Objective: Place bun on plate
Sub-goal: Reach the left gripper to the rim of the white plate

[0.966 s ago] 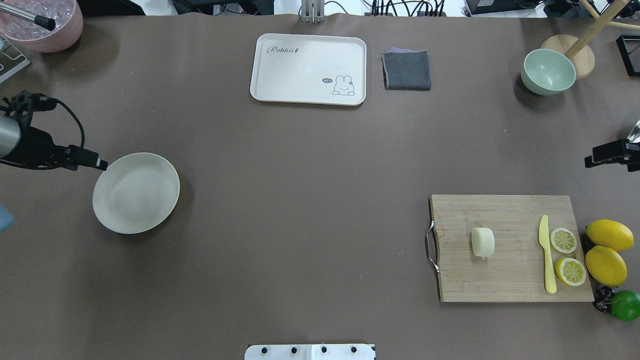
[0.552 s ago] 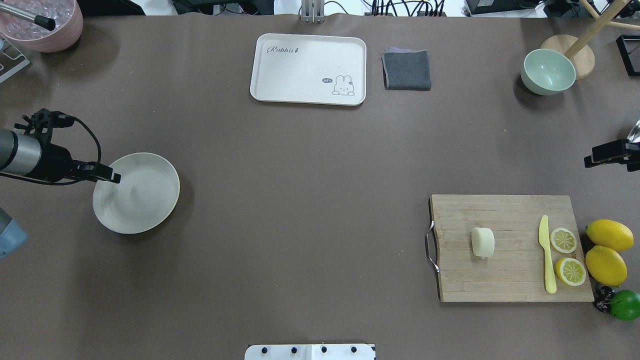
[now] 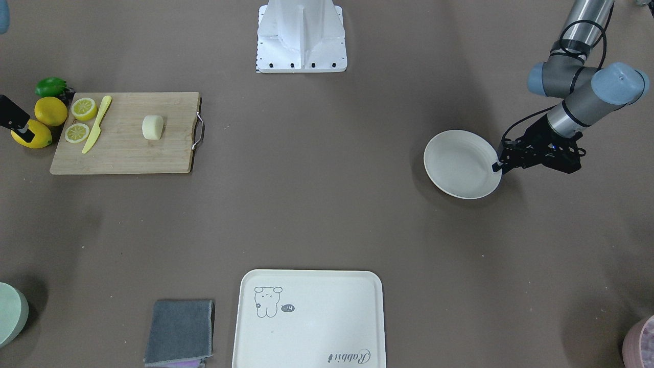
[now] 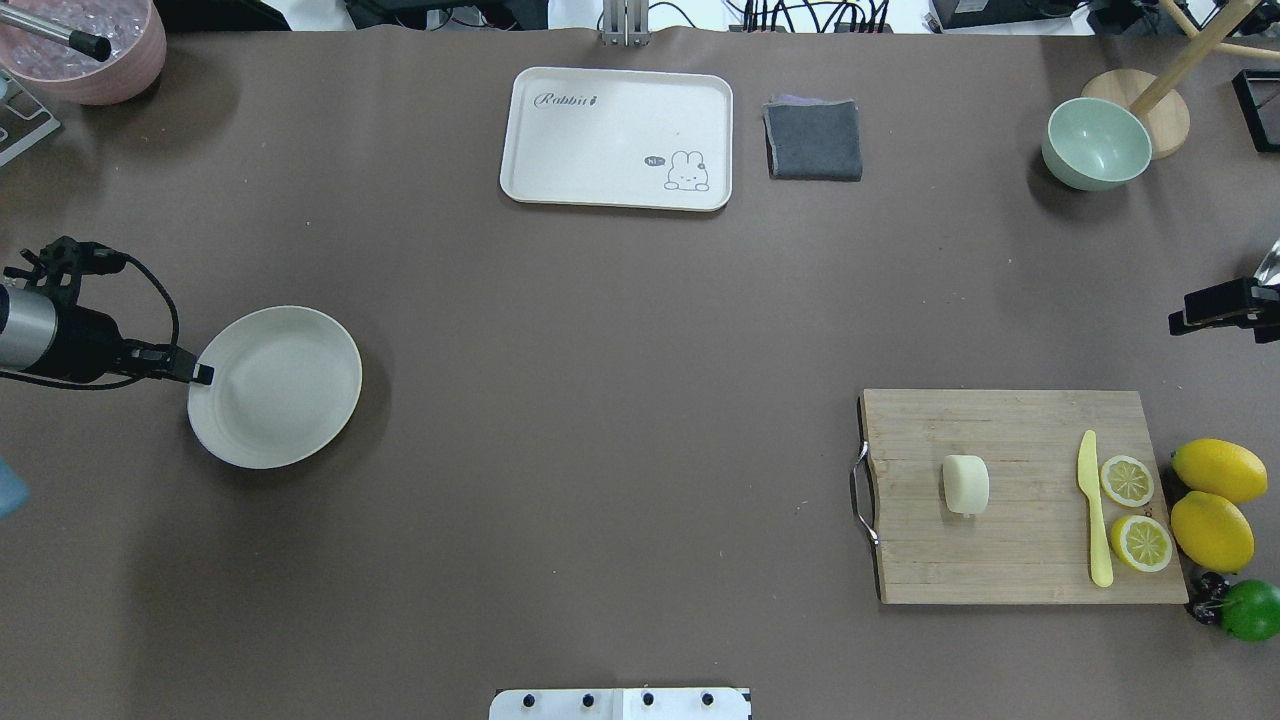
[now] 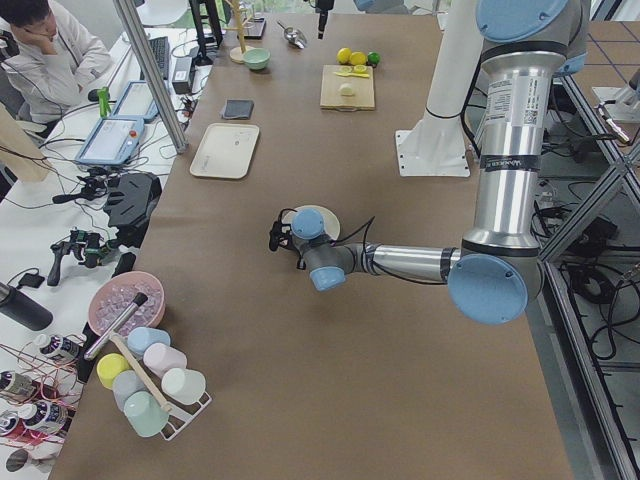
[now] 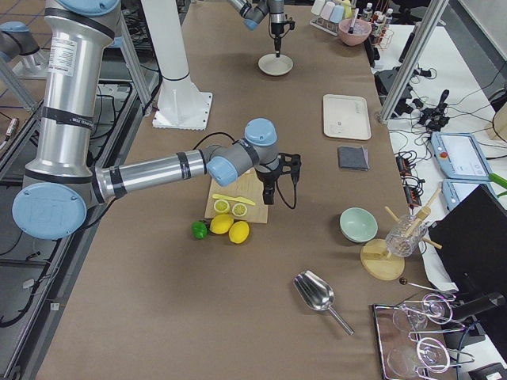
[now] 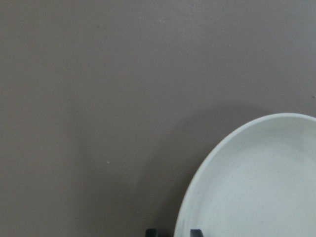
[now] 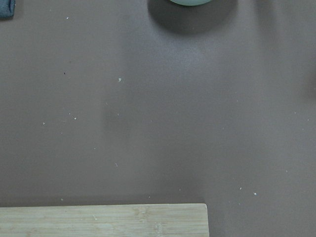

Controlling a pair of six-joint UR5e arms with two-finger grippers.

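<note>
Brown tabletop across the whole overhead view. Toward the lower right, on a wooden board, the bun, lying alone near the board's middle, apart from the yellow knife and the lemon slices further right. At middle left, well apart from the bun, the plate. At its left rim, the left gripper, reaching in from the left edge of the frame. In the left wrist view, two dark fingertips at the bottom edge, a little apart, one on each side of the plate rim: slightly open, not clamped. At the right edge of the overhead view, higher in the frame than the board and apart from it, the right gripper. Cannot tell whether open or closed. In its wrist view, tabletop, a board corner at the bottom, and at the top the edge of the pale green bowl and a corner of the dark cloth.
</note>
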